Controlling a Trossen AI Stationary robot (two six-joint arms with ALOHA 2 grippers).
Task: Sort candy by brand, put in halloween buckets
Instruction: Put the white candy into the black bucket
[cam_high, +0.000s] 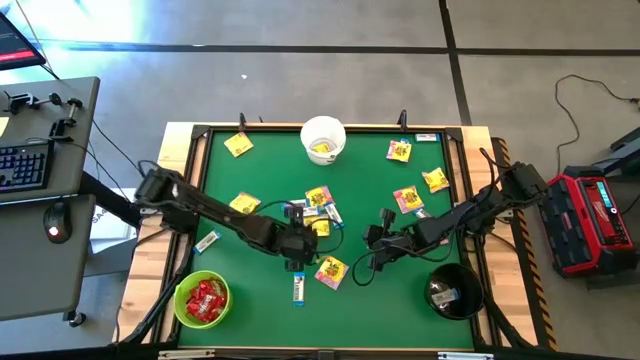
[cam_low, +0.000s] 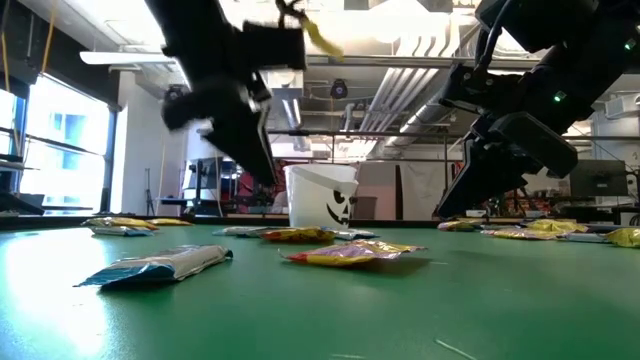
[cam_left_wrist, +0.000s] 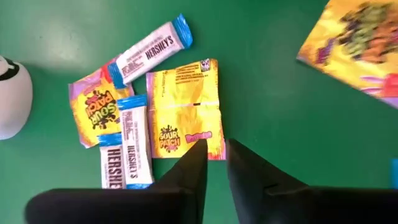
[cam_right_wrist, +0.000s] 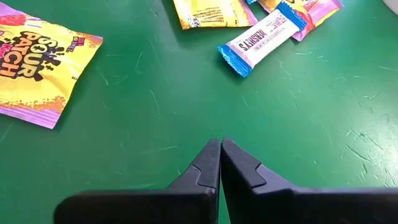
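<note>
Candy lies scattered on the green table: yellow packets (cam_high: 399, 150) and white-and-blue bars (cam_high: 298, 290). My left gripper (cam_left_wrist: 214, 149) stands narrowly open, pointing steeply down over the near edge of a yellow packet (cam_left_wrist: 183, 106) in the middle cluster (cam_high: 318, 205); two bars (cam_left_wrist: 134, 146) lie beside that packet. My right gripper (cam_right_wrist: 219, 146) is shut with nothing in it over bare green, right of centre (cam_high: 372, 243). The white bucket (cam_high: 323, 138) stands at the far edge, the green bucket (cam_high: 202, 300) with red packets at the near left, the black bucket (cam_high: 452, 290) at the near right. My left gripper has its fingertips (cam_left_wrist: 198, 152) still well above the yellow packet's edge (cam_left_wrist: 205, 134), coming from above at a slant. Nothing shows between the fingers, and they do not touch the packet.
A large yellow packet (cam_left_wrist: 354, 43) lies flat just beyond the left gripper, toward the right arm. A white-and-blue bar (cam_right_wrist: 261, 40) and another yellow packet (cam_right_wrist: 43, 62) lie ahead of the right gripper. Wooden rails (cam_high: 180, 190) border the table.
</note>
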